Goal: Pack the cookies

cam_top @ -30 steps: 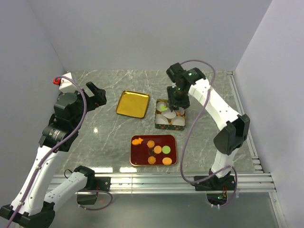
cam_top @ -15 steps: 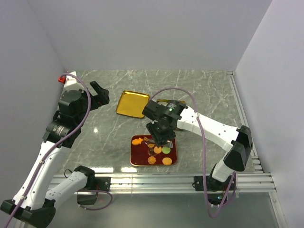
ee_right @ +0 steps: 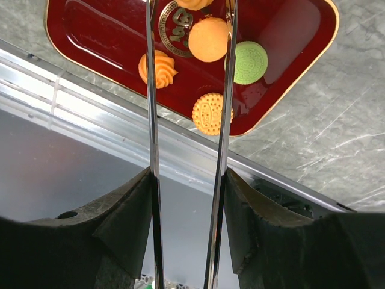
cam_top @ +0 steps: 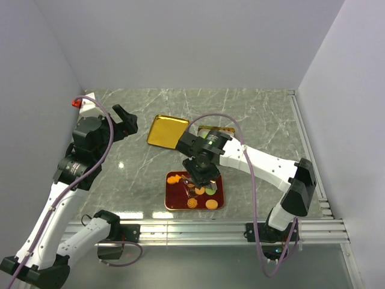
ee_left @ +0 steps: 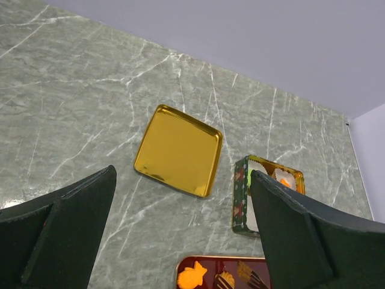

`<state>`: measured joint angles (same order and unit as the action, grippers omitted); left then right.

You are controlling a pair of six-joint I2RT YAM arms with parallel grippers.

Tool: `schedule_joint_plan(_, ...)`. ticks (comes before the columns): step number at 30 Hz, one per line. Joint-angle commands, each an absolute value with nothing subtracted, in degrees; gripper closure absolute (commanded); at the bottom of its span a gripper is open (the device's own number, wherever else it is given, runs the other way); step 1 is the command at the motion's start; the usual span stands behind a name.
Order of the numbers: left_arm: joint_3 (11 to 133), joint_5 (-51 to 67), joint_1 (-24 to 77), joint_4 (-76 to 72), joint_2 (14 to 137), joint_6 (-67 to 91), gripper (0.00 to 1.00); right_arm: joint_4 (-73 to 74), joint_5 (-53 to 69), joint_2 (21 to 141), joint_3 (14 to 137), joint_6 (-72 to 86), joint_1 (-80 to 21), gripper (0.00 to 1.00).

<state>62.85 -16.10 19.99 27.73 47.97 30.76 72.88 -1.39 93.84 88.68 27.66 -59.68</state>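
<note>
Orange cookie between right pincer blades

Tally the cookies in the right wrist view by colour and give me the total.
Orange: 4 (orange piped swirl, smooth orange round, stamped orange round, orange piece cut off by the top edge)
Green: 1 (stamped green round)
Total: 5

Small toy cookies lying flat and apart on red tray: orange swirl, plain orange disc, green disc, patterned tan disc, orange fish at far-left corner.
</note>
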Motion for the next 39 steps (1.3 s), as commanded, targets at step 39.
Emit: schedule_joint_plan(39,60.99,-17.23,20.21,27.86,45.08,30.67,0.01,82.7,-7.56,102.04,112.4,27.16,-61.61,0.57)
